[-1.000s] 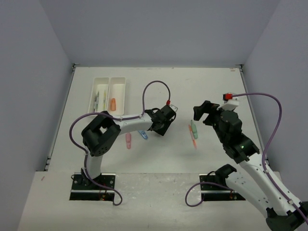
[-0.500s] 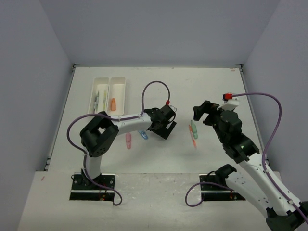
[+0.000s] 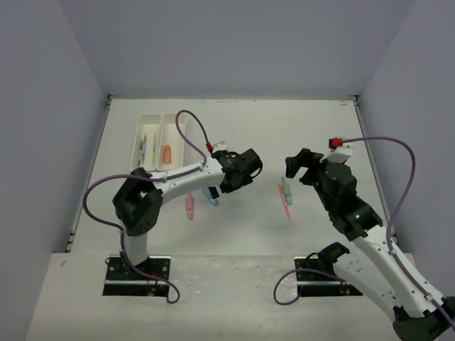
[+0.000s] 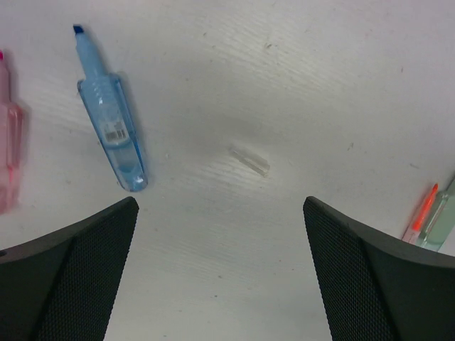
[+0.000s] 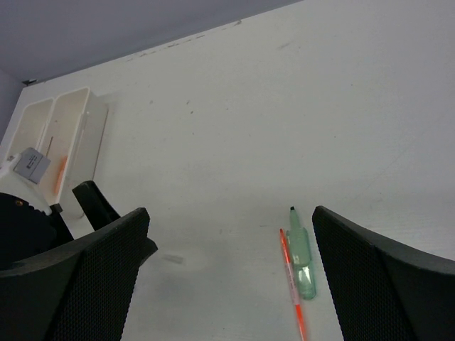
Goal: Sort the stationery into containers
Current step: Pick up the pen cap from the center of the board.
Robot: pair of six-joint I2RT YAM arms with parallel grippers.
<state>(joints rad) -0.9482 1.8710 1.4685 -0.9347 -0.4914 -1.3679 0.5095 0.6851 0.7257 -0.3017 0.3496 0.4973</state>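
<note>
From where I stood, the left gripper (image 4: 220, 213) hung low over the table with its fingers spread wide and nothing between them. Below it lay a small clear sliver (image 4: 249, 161); I couldn't tell what it was. The blue highlighter (image 4: 110, 117) lay at about ten o'clock in the wrist camera's view, with the pink highlighter (image 4: 8, 149) beyond it at nine.

The right gripper (image 5: 229, 213) was also spread and empty, poised above the green highlighter (image 5: 303, 256) and the orange pen (image 5: 291, 284) lying side by side. The white trays (image 3: 162, 128) sat at the table's ten o'clock corner, already holding an orange piece (image 3: 167, 153).

To my eye the blue highlighter was the likely next pick. The left arm would do best to centre over its barrel, turn the fingers across its narrow width, and keep clear of the pink one.
</note>
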